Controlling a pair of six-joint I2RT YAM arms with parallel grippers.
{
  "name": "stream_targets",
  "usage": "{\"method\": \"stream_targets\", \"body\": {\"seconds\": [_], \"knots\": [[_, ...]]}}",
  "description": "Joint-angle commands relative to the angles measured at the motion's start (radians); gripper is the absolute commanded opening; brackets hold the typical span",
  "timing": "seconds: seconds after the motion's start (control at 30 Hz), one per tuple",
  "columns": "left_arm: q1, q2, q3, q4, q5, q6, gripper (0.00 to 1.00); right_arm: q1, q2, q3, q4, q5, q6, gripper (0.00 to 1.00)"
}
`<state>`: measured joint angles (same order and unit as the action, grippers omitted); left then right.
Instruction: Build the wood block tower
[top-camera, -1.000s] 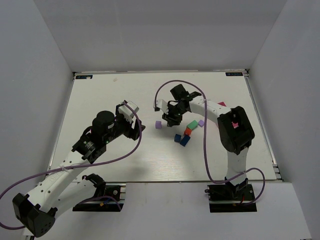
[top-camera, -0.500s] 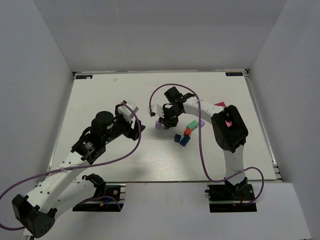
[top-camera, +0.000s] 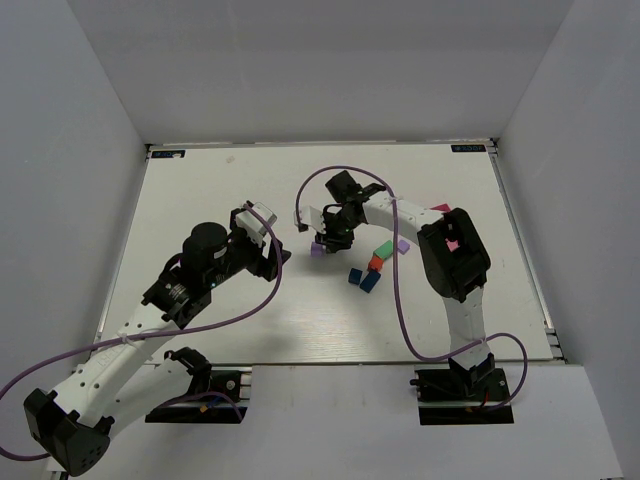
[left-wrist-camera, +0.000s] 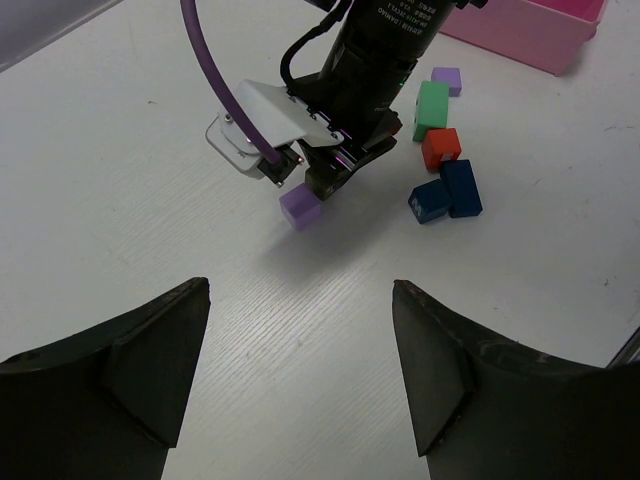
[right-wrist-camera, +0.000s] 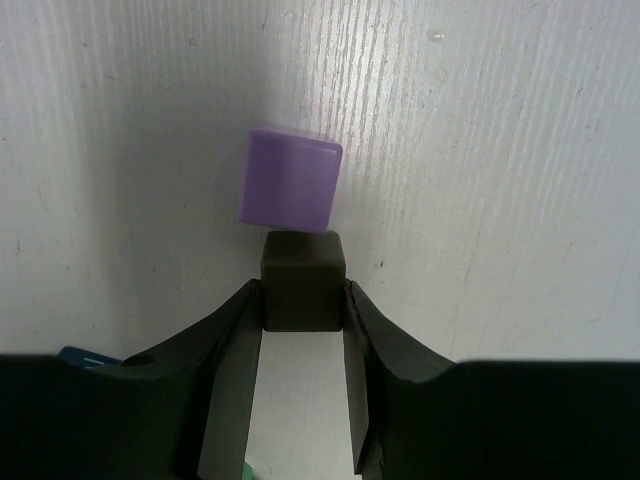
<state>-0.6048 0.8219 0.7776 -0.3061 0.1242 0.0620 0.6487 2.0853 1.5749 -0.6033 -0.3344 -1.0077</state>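
My right gripper is shut on a dark brown cube, held low right beside a purple cube that lies on the white table. From above, the right gripper covers the brown cube, with the purple cube at its left. A green block, a red block, two blue blocks and a small purple block lie in a loose cluster to the right. No tower is in view. My left gripper hangs open over bare table, short of the purple cube.
A pink tray stands behind the cluster, partly hidden by the right arm in the top view. The right arm's purple cable loops above the blocks. Grey walls close in the table on three sides.
My right gripper has carried the brown cube left and down to the purple cube. The left arm has barely moved.
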Motion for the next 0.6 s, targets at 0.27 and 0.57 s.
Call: {"method": "stream_targets", "body": {"seconds": [0.27,0.57], "knots": [[0.004,-0.017,-0.001,0.013,0.018,-0.008,0.84,0.003,0.012,0.016,-0.039,0.009,-0.043,0.22],[0.004,-0.017,-0.001,0.013,0.018,-0.008,0.84,0.005,0.010,0.017,-0.056,-0.008,-0.042,0.25]]}}
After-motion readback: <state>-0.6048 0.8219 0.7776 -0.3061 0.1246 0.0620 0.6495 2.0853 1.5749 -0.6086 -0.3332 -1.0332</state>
